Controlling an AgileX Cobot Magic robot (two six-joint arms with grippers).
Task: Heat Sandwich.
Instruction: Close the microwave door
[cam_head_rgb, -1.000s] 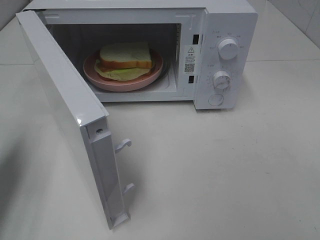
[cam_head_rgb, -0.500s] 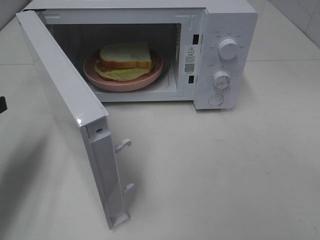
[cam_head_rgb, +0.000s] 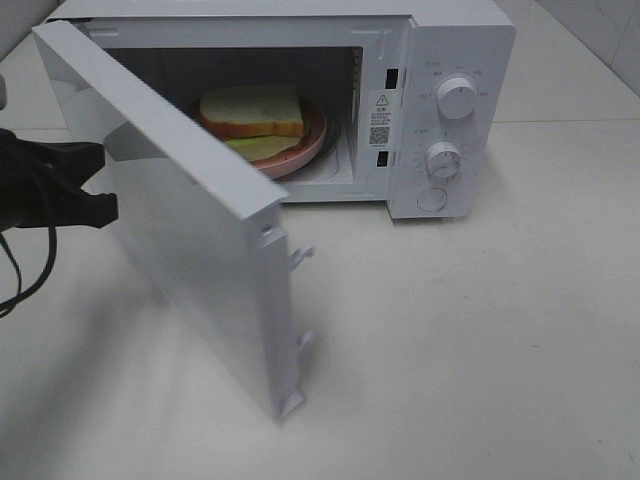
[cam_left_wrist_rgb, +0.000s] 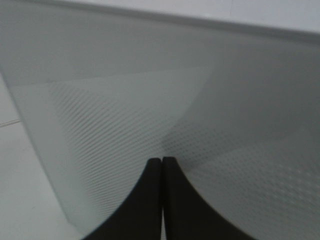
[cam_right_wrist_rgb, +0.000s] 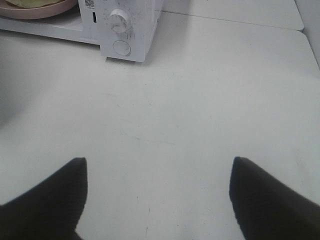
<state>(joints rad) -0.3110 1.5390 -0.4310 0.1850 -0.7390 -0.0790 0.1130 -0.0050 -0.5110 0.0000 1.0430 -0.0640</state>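
Right gripper (cam_right_wrist_rgb: 158, 160) is hovering over the white table (cam_right_wrist_rgb: 215, 100), its dark fingers (cam_right_wrist_rgb: 50, 200) standing wide apart. Near twelve o'clock from it, the microwave (cam_right_wrist_rgb: 142, 20) is showing a knob (cam_right_wrist_rgb: 119, 21) and round button (cam_right_wrist_rgb: 121, 47); a pink plate (cam_right_wrist_rgb: 35, 11) is lying at eleven o'clock.

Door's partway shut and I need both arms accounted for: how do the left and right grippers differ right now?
The left gripper is shut, fingers together; the right gripper is open, fingers wide apart. The left gripper's tips are at the microwave door's outer face; the right gripper hangs over the table, touching nothing. Both have black fingers and hold nothing.
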